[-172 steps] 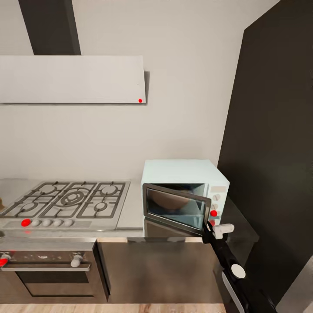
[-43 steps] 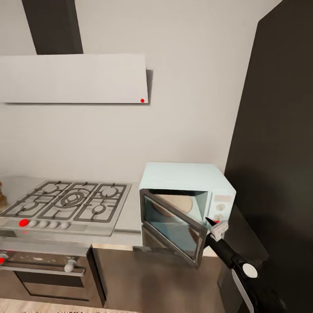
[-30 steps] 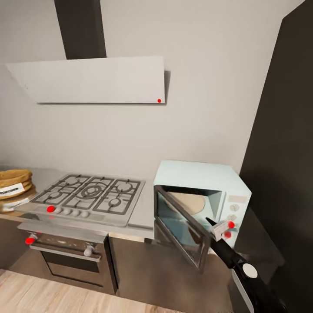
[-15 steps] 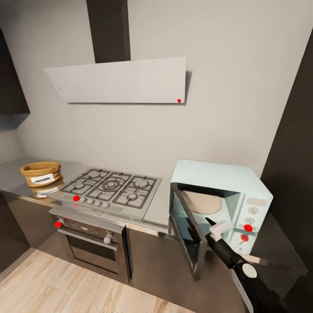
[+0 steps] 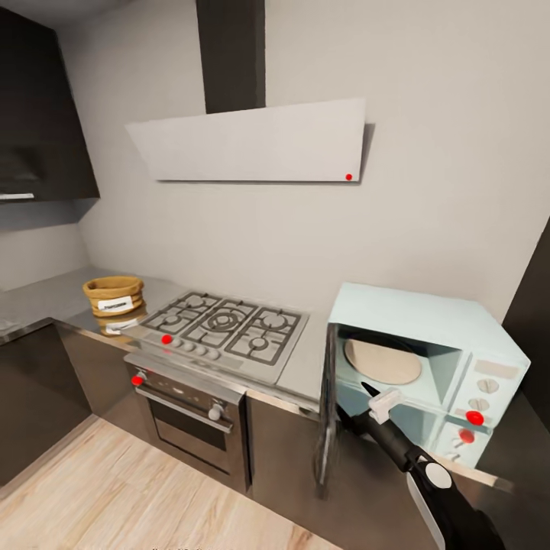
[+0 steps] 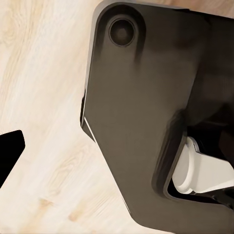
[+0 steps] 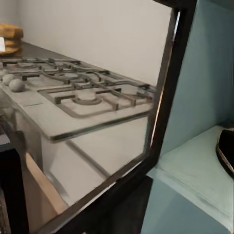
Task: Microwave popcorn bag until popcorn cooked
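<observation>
The tan popcorn bag [image 5: 113, 296] with its white label stands on the grey countertop [image 5: 38, 289] far left of the hob, and its edge shows as the popcorn bag [image 7: 9, 36] in the right wrist view. No popcorn shows. The pale-blue microwave [image 5: 416, 315] sits at the right with its dark glass door [image 5: 328, 412] swung wide open and a round turntable [image 5: 382, 360] inside. My right gripper [image 5: 378, 399] reaches just in front of the open cavity, beside the door's inner face [image 7: 165, 97]; its fingers are too small to read. A dark tip [image 6: 9, 148] shows in the left wrist view.
A grey gas hob [image 5: 229, 328] lies between bag and microwave, over a black-and-steel oven [image 5: 191, 412]. A white hood [image 5: 252, 141] hangs above. Dark cabinets [image 5: 38, 114] stand at the left, a dark tall unit [image 5: 535, 290] at the right. My dark base [image 6: 146, 112] stands on wood floor [image 5: 114, 496].
The microwave door has swung from ajar to wide open with my right gripper near it. The camera has turned left, bringing the popcorn bag and left counter into view.
</observation>
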Tool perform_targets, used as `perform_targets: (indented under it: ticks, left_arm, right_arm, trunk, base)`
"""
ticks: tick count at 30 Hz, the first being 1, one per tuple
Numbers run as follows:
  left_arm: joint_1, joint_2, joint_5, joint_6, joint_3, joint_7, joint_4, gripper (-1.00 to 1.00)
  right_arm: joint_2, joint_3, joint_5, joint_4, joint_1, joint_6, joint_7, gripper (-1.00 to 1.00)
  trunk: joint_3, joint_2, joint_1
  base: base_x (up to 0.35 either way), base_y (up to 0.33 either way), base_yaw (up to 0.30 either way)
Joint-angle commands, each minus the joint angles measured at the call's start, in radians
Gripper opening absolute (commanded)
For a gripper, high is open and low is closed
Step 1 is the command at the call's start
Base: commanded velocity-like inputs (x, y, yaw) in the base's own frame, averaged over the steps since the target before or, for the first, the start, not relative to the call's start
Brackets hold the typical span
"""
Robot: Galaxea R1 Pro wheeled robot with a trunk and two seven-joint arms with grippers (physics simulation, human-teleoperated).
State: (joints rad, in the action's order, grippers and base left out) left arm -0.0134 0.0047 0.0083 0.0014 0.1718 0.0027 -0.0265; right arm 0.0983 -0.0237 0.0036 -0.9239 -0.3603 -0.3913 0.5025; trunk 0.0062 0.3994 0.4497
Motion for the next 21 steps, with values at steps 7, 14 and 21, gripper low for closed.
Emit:
perform_targets:
  ticks: [7,14,21]
  left_arm:
    - [-0.001,0.000,0.001,0.000,0.005,0.000,0.001,1.00]
    - [-0.001,0.000,0.001,0.000,0.005,0.000,0.000,1.00]
    - [-0.001,-0.001,0.001,0.001,0.005,0.001,0.001,1.00]
  right_arm:
    - [-0.002,-0.002,0.001,0.000,0.000,0.000,0.007,1.00]
    - [-0.002,-0.002,0.001,0.002,0.000,0.002,0.003,1.00]
    - [-0.002,-0.003,0.000,0.003,0.000,0.002,0.000,1.00]
  trunk:
    - [0.000,0.001,0.000]
    - [0.000,0.001,0.000]
    - [0.000,0.001,0.000]
  base:
    - [0.000,0.000,0.110]
    - [0.000,0.000,0.131]
    - [0.000,-0.002,0.039]
